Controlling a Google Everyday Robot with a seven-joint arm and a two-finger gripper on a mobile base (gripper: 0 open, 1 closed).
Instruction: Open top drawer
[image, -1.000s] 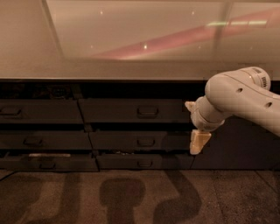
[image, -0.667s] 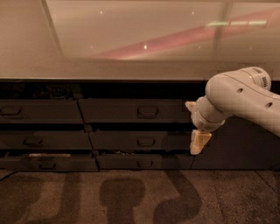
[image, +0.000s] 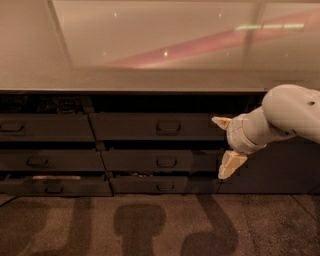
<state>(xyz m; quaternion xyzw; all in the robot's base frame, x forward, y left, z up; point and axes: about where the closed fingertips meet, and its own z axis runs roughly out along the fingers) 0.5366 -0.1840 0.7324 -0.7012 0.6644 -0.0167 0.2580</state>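
My claw (image: 218, 148) hangs open, holding nothing, in front of the right end of the top drawer (image: 130, 127). Its handle (image: 168, 127) sits at my ten o'clock; I should slide there, square up around it, close firmly, then draw straight back, not upward.

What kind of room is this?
Probably a kitchen or break room: a long shiny countertop over rows of dark drawers, the top drawer among them. The gripper hangs at that drawer's right end.
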